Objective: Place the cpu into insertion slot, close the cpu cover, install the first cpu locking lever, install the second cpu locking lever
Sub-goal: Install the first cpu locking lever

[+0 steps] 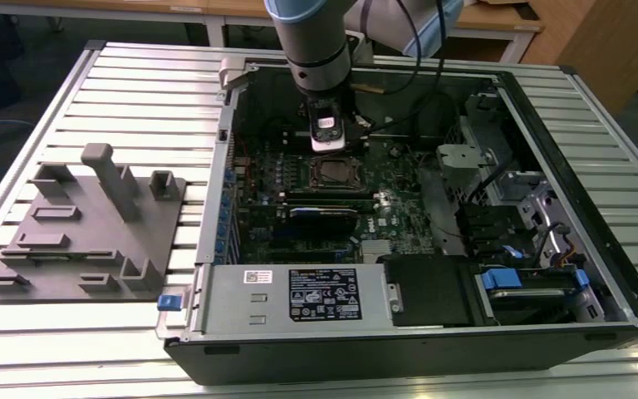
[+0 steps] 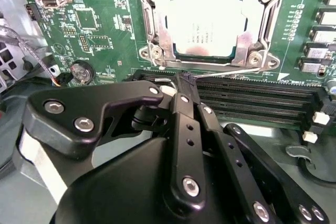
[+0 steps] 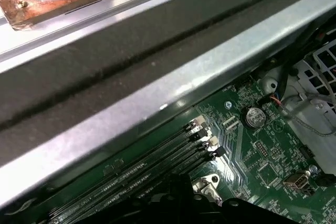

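In the second wrist view the silver-grey cpu (image 2: 207,22) lies flat in the insertion slot (image 1: 336,173) on the green board. The silvery cpu cover (image 2: 253,38) lies down around it, and the chip shows through its square opening. A thin wire locking lever (image 2: 231,70) runs along the socket edge nearest the gripper. My gripper (image 2: 184,80) has its black fingers (image 2: 181,108) drawn together, with the tip at one end of that lever. In the exterior view the gripper (image 1: 331,148) hangs just behind the socket, inside the open computer case.
Black memory slots (image 2: 252,98) lie between the gripper and the socket. The case walls (image 1: 225,166) ring the board, with a power supply (image 1: 296,295) at the front and drive bays (image 1: 518,216) on the exterior view's right. A grey fixture block (image 1: 86,224) sits on the table at its left.
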You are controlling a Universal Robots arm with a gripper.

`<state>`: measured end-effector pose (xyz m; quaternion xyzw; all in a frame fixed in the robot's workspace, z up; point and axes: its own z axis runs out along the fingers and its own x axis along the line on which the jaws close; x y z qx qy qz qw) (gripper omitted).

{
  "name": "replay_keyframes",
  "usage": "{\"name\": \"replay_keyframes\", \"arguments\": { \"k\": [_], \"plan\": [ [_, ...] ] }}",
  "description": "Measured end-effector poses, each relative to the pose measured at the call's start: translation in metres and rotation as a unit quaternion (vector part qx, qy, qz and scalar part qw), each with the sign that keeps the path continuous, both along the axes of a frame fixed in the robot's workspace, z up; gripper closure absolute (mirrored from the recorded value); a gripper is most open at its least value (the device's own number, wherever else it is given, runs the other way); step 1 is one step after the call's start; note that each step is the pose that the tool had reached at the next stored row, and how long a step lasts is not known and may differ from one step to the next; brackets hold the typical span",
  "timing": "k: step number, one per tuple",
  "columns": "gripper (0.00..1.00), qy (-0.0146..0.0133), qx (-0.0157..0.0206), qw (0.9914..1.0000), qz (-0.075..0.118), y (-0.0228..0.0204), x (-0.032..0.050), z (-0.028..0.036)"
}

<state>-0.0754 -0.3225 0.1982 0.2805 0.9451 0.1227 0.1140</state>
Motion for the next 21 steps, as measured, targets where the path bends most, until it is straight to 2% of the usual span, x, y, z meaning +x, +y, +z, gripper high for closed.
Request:
{"name": "replay_keyframes", "arguments": {
  "k": [4,9,11,17,21],
  "plan": [
    [0.89,-0.0001,-0.0001,1.00000,0.000,0.0014,0.0000,-0.0002],
    [0.89,-0.0001,-0.0005,1.00000,-0.001,0.0057,0.0000,-0.0004],
    [0.89,-0.0002,-0.0012,1.00000,-0.001,0.0058,0.0000,-0.0007],
    [0.89,-0.0020,-0.0113,0.99993,-0.001,0.0061,0.0000,-0.0046],
    [0.89,-0.0022,-0.0134,0.99991,-0.001,0.0074,0.0000,-0.0051]
  ]
}}
